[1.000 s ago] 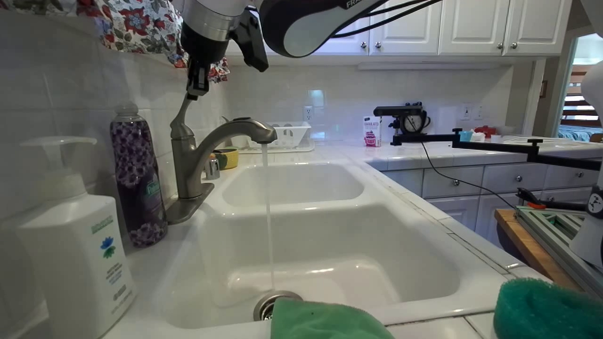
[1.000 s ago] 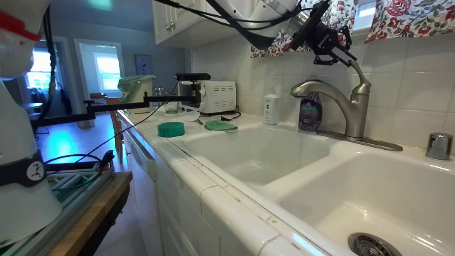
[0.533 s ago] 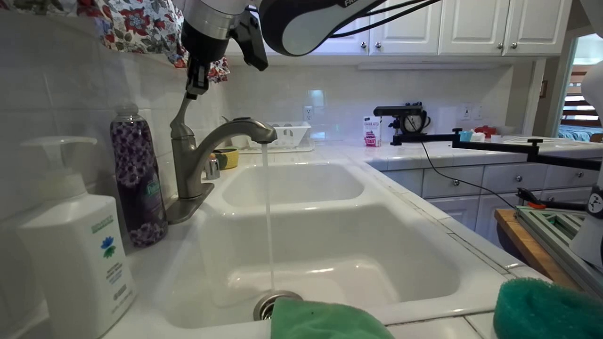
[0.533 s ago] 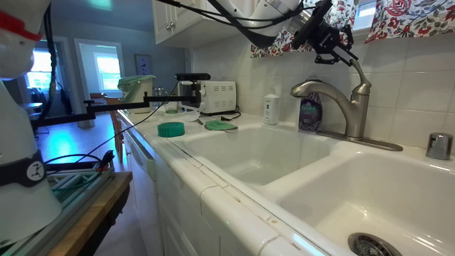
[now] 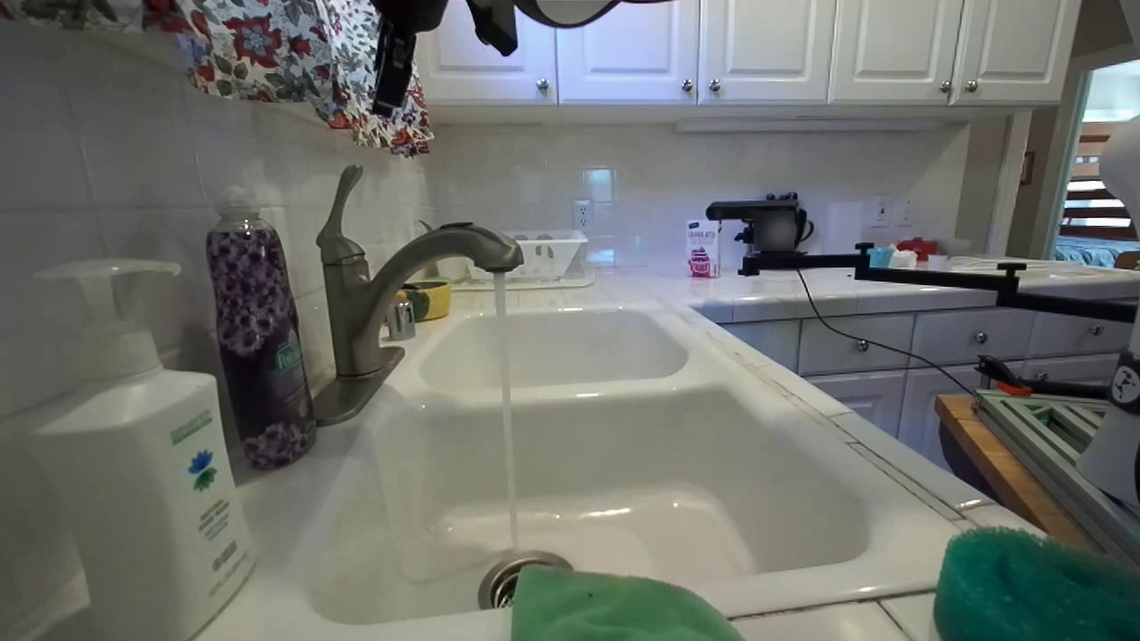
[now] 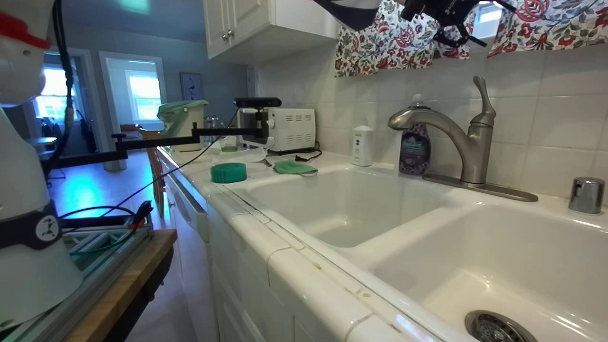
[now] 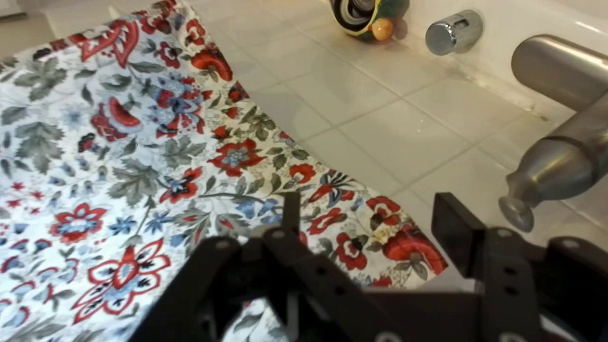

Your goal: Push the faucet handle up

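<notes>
The push looks done, as far as I can judge: the handle [image 5: 337, 206] points upward below the end effector [image 7: 370, 228], clear of it, and water [image 5: 507, 409] is running farther beneath, so probably little is left but to withdraw. The end effector's fingers [image 7: 458, 232] stand apart with nothing held (the wrist view makes that gap plain, with the curtain [image 7: 142, 166] behind it and the handle off to one side), while the running water shows in an exterior view and not at all in the wrist view.
</notes>
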